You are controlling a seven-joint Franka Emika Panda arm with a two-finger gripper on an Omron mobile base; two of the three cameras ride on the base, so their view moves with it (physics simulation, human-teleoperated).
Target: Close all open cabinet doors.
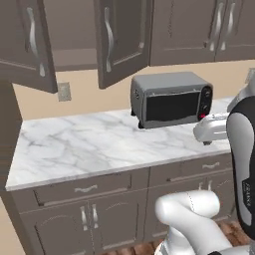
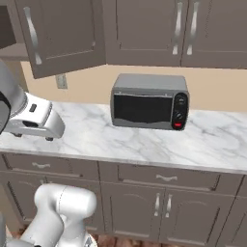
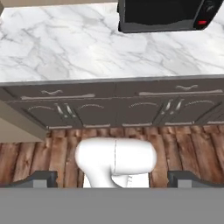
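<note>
Claw (image 3: 112, 181), fingers spread wide and empty, aimed down at the floor; open cabinet doors (image 1: 122, 42) hang well above, so a blind upswing risks clipping them.

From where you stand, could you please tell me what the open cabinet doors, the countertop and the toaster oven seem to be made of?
The open cabinet doors look like grey-brown painted or stained wood, matte, with recessed panels and curved, shiny, metal-looking handles. The countertop appears to be white marble with grey veining, though it could be an imitation. The toaster oven looks like brushed grey metal with a dark, glass-like door.
</note>
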